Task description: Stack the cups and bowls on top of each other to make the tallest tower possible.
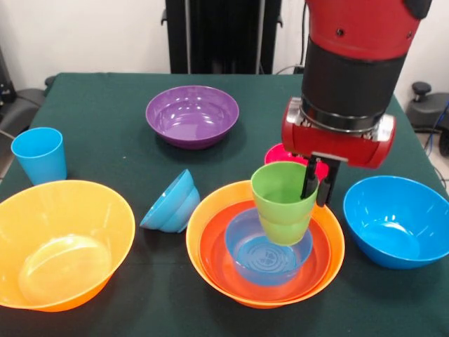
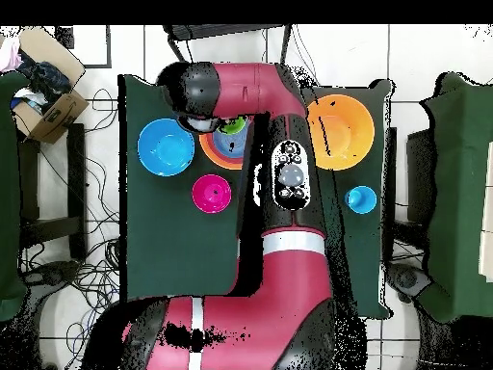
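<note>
While the lime green cup (image 1: 284,202) is gripped at its right rim by the claw (image 1: 317,184), with one finger inside and one outside, it is held slightly tilted over the tower (image 1: 265,246). That tower is formed by a big orange bowl (image 1: 210,210), a red-orange bowl (image 1: 214,247) and a translucent blue bowl (image 1: 256,253), nested on the green tabletop (image 1: 105,98) near the front. A glossy blue bowl (image 1: 396,219) is seen to the right, and a second orange bowl (image 1: 59,242) to the left.
</note>
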